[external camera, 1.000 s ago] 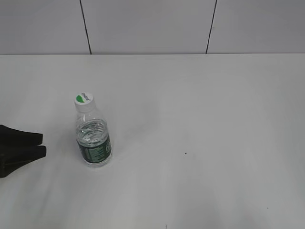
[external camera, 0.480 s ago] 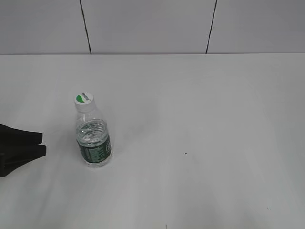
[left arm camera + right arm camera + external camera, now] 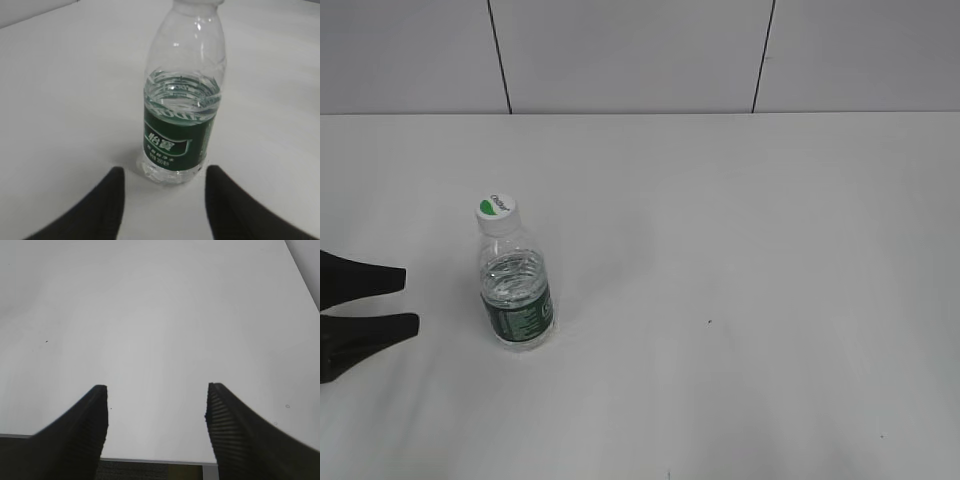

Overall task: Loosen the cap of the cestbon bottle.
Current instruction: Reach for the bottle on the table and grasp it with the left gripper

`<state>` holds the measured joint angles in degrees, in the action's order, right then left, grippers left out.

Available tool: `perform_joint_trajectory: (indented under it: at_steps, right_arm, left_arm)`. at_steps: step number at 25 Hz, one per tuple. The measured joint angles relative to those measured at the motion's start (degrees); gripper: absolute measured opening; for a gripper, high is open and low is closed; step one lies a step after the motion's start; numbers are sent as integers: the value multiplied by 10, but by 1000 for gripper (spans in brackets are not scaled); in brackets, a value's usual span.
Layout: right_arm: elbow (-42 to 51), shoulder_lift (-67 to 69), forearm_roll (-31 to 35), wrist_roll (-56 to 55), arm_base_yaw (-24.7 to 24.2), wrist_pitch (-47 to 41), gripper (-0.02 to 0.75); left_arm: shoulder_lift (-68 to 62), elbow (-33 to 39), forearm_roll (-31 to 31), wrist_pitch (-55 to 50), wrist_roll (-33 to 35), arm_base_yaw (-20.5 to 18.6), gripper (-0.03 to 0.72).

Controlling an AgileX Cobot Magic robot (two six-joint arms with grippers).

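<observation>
White table w/ ribbed clear cestbon bottle, round cap.

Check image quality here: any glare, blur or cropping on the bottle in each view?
Exterior view: even, soft light, the cestbon bottle sharp with only a faint shadow, the cap legible. Left wrist view: label crisp, small highlights on the shoulder, cap cropped by the top edge, near jaws soft. Right wrist view: no bottle, only the bare table.

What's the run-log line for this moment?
phase: approach | left gripper: open, short of cestbon bottle | right gripper: open, empty | cap: on, untouched | bottle upright on table
</observation>
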<state>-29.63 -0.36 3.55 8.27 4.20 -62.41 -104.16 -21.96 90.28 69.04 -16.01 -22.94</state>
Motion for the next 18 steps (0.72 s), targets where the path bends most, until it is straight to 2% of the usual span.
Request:
perform_joint_trajectory:
  at_steps: [3,5,11,18]
  right_arm:
    - [0,0,0,0,0,0,473]
    - [0,0,0,0,0,0,473]
    - [0,0,0,0,0,0,473]
    - [0,0,0,0,0,0,473]
  left_arm:
    - [0,-2,3,0,15,0,570]
    - [0,-11,5,0,17,2,638]
    - [-11,-47,-4,2,17,34,664]
    - [-83,-91,-36,2,17,110,662]
